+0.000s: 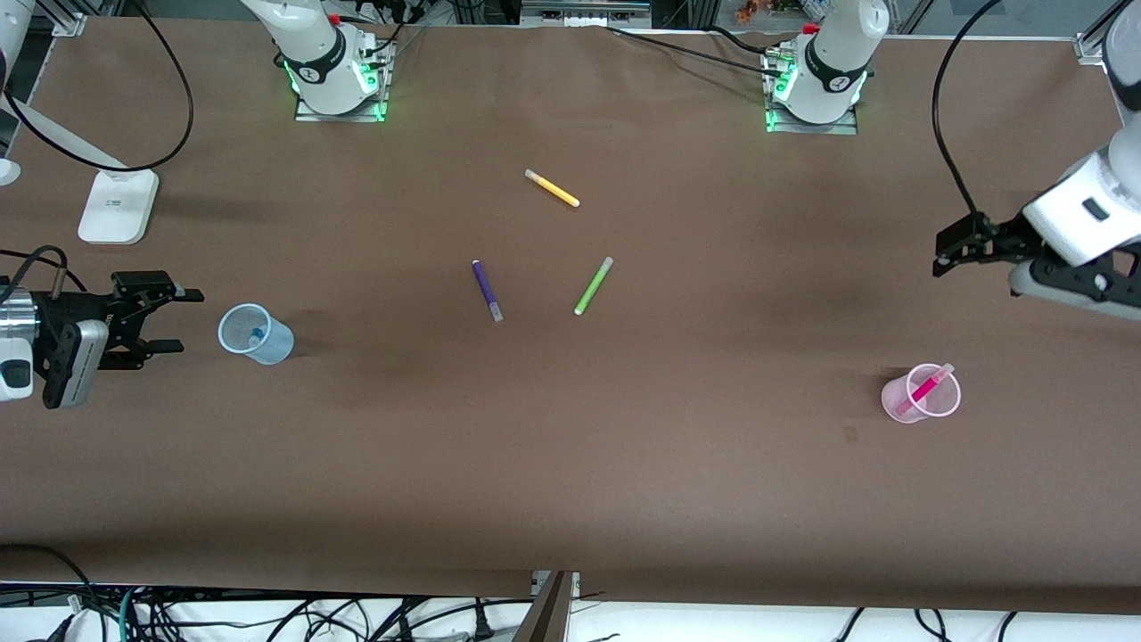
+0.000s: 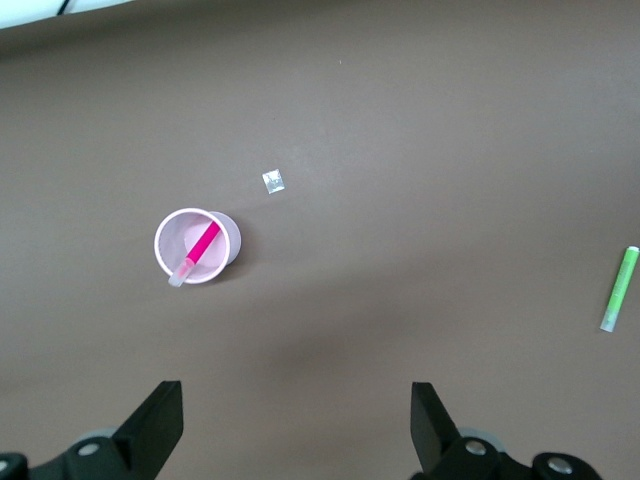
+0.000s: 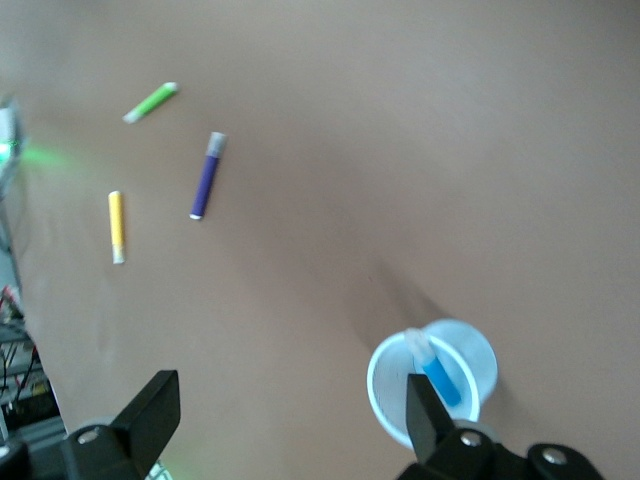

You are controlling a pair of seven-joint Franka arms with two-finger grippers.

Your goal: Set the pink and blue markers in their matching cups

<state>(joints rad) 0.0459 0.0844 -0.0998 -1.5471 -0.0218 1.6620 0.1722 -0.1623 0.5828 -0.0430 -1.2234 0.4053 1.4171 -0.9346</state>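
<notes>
- My right gripper hangs near the right arm's end of the table, just beside the blue cup; its fingers are spread wide with nothing between them.
- From my right wrist view I see the blue cup close under the gripper, standing upright, with the blue marker leaning inside it, its greyish cap up at the rim.
- In the front view the blue marker shows only as a small blue patch through the cup's wall.
- My left gripper hangs over the left arm's end of the table, well apart from the pink cup. Its fingers are also spread and hold nothing.
- The pink cup stands on the table nearer to the front camera than that gripper. The pink marker leans inside it, with its paler cap poking over the rim.
- In my left wrist view the pink marker crosses the cup's mouth at a slant.
- Near the pink cup I see a small pale scrap lying on the table.
- Around the middle of the table lie three loose pens, apart from each other: a purple pen, a green pen beside it, and a yellow pen farther from the front camera than both.
</notes>
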